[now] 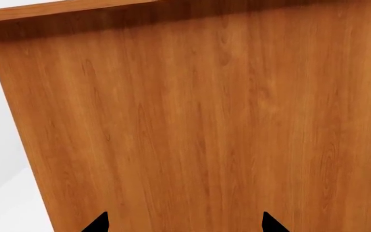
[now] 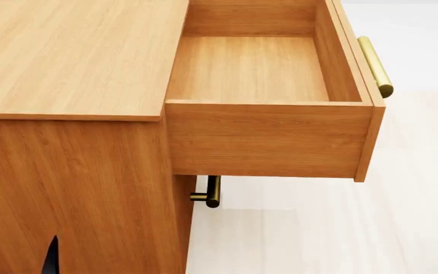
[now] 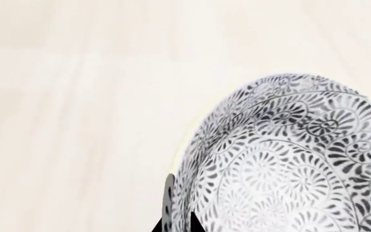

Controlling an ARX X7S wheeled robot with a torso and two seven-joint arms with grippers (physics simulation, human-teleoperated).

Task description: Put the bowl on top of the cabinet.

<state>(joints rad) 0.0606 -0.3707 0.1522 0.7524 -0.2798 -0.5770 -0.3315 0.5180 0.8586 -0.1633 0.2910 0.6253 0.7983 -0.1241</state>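
Since the bowl's rim runs between the fingertips: right gripper [image 3: 176,223] looks clamped on the bowl [image 3: 289,159], one finger inside the wall and one outside, so the bowl rides tilted with it.
Bowl's place: off the cabinet, over pale floor [image 3: 76,96]; absent from the head view.
Cabinet [image 2: 74,57]: flat top bare, the goal surface.
Drawer [image 2: 257,68]: pulled out beside the top; a judgement: it could snag a rising bowl.
Handles: one brass bar [image 2: 375,65] on the drawer front, another [image 2: 211,191] below the drawer.
Left gripper [image 1: 184,223]: released, fingertips spread, facing the cabinet's side panel, holding nothing.
Step in hand: by my reading, carrying the bowl up toward the top.
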